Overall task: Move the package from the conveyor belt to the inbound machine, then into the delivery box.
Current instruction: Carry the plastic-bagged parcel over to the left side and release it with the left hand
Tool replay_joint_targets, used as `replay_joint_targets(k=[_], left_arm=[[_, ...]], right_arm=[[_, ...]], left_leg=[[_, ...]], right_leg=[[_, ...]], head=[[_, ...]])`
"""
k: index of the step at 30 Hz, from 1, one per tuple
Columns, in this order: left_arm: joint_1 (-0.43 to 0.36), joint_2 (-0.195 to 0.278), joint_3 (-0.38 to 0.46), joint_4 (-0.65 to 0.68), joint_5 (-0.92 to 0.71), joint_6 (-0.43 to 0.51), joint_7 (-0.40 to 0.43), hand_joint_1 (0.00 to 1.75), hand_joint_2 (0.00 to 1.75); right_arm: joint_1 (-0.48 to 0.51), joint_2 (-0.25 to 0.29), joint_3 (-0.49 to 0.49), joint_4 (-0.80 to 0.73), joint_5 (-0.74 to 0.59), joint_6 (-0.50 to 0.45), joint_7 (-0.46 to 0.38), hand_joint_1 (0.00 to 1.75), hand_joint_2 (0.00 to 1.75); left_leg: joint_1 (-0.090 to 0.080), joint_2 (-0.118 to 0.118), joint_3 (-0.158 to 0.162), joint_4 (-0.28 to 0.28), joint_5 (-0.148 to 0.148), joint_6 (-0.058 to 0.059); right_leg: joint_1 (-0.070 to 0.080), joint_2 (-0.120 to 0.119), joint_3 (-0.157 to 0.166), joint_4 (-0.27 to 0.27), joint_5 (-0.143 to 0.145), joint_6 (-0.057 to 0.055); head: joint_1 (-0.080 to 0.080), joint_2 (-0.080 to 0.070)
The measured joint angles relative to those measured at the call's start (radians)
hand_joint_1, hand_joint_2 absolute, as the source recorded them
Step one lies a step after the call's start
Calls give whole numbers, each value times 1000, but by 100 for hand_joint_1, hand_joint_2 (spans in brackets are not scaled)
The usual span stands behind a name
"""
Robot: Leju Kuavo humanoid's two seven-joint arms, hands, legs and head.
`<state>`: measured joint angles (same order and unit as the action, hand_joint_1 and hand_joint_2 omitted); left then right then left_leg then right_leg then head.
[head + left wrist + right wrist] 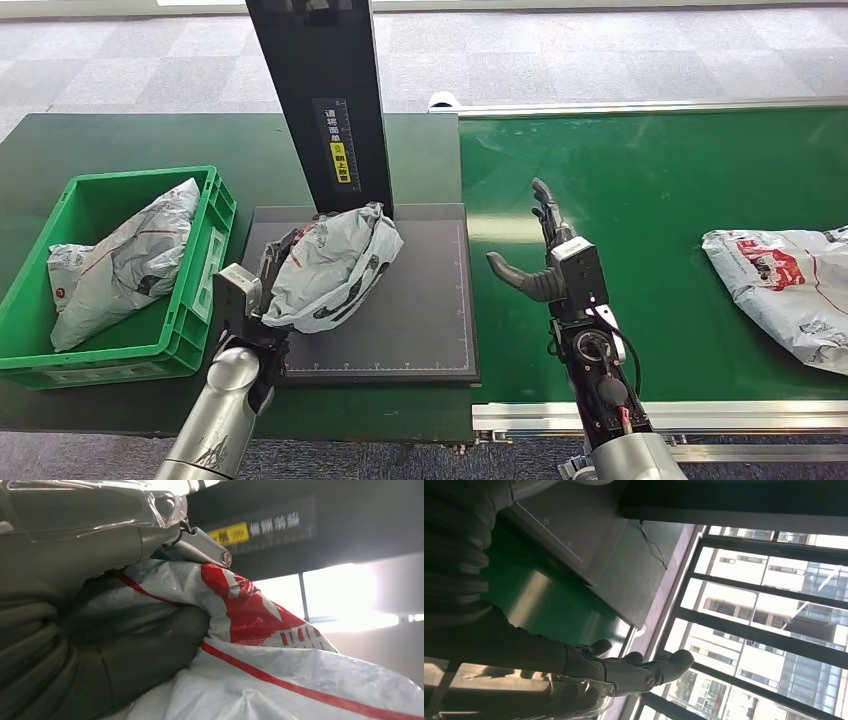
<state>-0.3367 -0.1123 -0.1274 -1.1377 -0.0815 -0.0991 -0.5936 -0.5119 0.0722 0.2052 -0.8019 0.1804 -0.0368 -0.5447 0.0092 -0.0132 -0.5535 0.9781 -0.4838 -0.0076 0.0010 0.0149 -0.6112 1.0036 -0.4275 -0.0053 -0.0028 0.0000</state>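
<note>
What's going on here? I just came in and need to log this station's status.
The robot's left hand grips a grey package on the black platform of the inbound machine, under its upright column. The right hand is open and holds nothing, above the green conveyor belt. Another package lies further along the belt, and the green delivery box beside the machine already has one package in it.
</note>
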Motion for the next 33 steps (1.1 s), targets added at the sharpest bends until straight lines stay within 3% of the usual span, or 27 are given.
replay_joint_targets(k=[4,10,14,20,25,27,31,33], left_arm=[[-41,18,35,-22,-120,191,21,175,175],[-132,83,130,-44,-379,534,55,175,175],[-173,133,214,-50,-527,761,32,175,175],[-211,143,380,-63,-580,780,-93,175,175],[-243,131,478,-62,-691,780,-81,175,175],[-268,133,516,-34,-802,776,19,175,175],[-335,186,524,124,-963,704,403,175,175],[-368,216,502,221,-1027,631,551,175,175]], right_arm=[[4,-4,-7,-3,1,-6,-2,0,175],[16,-6,-14,-30,18,-9,7,0,175],[15,-4,-14,-35,37,-9,15,0,175],[2,0,-5,-25,34,-12,6,0,175],[-7,4,9,-16,28,-16,4,0,175],[-10,6,14,-14,25,-20,7,0,175],[-12,6,23,-13,19,-28,19,0,175],[-12,6,27,-13,19,-29,27,0,175]], left_leg=[[0,0,0,0,0,0],[1,0,0,0,0,0],[1,0,0,0,0,0],[0,0,-1,0,1,0],[0,0,-1,0,1,0],[0,0,-1,0,1,0],[1,1,0,0,1,-1],[1,1,0,0,1,-1]], right_leg=[[0,0,0,0,0,0],[1,0,0,0,0,0],[1,0,0,0,0,0],[1,0,0,0,0,0],[1,0,-1,0,0,0],[1,0,-1,0,0,0],[1,2,-1,0,0,-1],[1,2,-1,0,0,-1]], head=[[0,0],[0,0],[0,0],[0,0],[0,0],[0,0],[0,0],[0,0]])
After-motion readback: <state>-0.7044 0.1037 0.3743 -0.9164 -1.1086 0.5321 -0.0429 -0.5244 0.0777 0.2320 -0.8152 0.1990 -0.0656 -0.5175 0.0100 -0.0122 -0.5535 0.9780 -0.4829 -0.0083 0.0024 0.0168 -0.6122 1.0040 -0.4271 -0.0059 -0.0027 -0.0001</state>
